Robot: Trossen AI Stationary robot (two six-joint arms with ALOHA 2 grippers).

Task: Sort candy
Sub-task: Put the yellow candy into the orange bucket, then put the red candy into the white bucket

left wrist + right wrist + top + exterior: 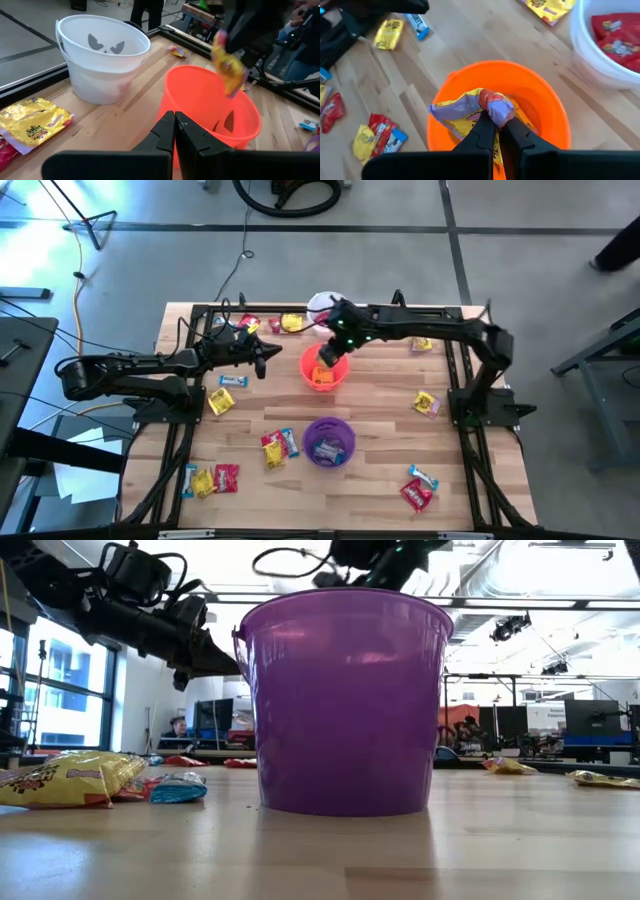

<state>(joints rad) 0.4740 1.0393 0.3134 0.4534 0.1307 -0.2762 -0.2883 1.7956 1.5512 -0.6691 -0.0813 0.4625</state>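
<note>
1. A yellow candy packet (480, 112) hangs pinched in my right gripper (496, 131), directly above the open mouth of the orange cup (547, 107); the jaws are clamped tight on the crumpled wrapper.
2. More yellow wrappers already lie inside the orange cup, seen from the high view, and red packets (615, 42) rest in the white cup (102, 75) just beside it.
3. The purple cup (329, 442) stands nearer the front of the worktop (380, 420), with blue-white wrappers showing inside.
4. Loose candy (279, 447) remains scattered across the worktop: a red, yellow and blue cluster just left of the purple cup, another cluster (208, 479) at the front left corner, a red and blue pair (418, 488) at the front right, a single yellow packet (426, 403) on the right side, and several pieces (270, 324) along the far edge left of the white cup.
5. A yellow packet (220, 401) and a blue one (233, 381) lie below my left arm.
6. My left gripper (175, 131) hovers above the worktop just left of the orange cup, pointed at it, its jaws pressed together and holding nothing.
7. In the low view, a person (178, 727) sits at a desk in the room beyond the worktop.
</note>
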